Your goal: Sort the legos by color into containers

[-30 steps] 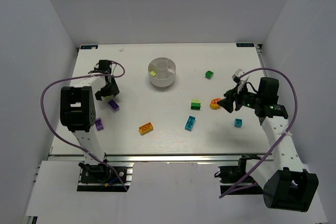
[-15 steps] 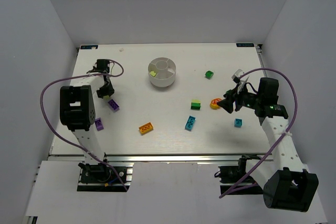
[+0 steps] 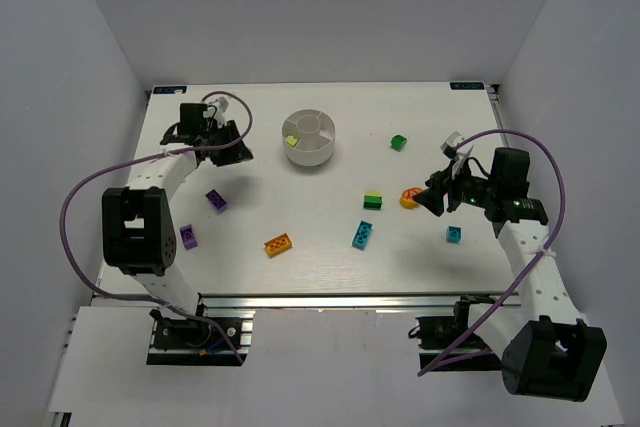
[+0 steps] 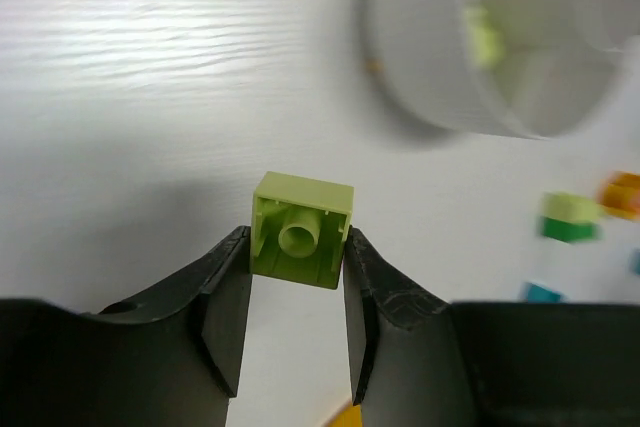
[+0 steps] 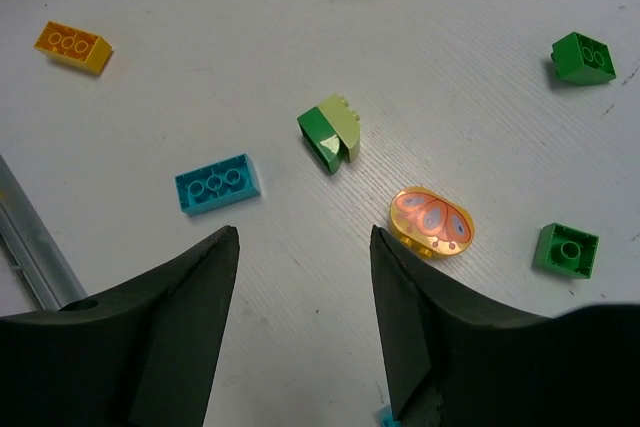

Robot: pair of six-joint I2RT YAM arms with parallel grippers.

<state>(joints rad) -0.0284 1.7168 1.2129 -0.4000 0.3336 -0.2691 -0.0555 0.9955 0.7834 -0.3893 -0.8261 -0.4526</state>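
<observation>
My left gripper (image 4: 297, 249) is shut on a lime brick (image 4: 300, 237), hollow underside toward the camera, held above the table short of the white divided bowl (image 4: 420, 57). From above, that gripper (image 3: 238, 153) hangs left of the bowl (image 3: 310, 157), where one lime piece (image 3: 291, 139) lies in a compartment. My right gripper (image 5: 303, 237) is open over bare table, with the round orange piece (image 5: 431, 223) just ahead of it. Close by lie a cyan brick (image 5: 217, 183) and a green-and-lime stack (image 5: 330, 133).
Loose on the table: two purple bricks (image 3: 216, 200) (image 3: 188, 237), an orange brick (image 3: 278, 243), a cyan brick (image 3: 363, 234), a small cyan one (image 3: 454, 234) and a green one (image 3: 399, 142). White walls close in the table on three sides.
The left jaws closed on the lime brick near the purple brick. That arm then rose and swung up and right toward the bowl. The right arm stayed still.
</observation>
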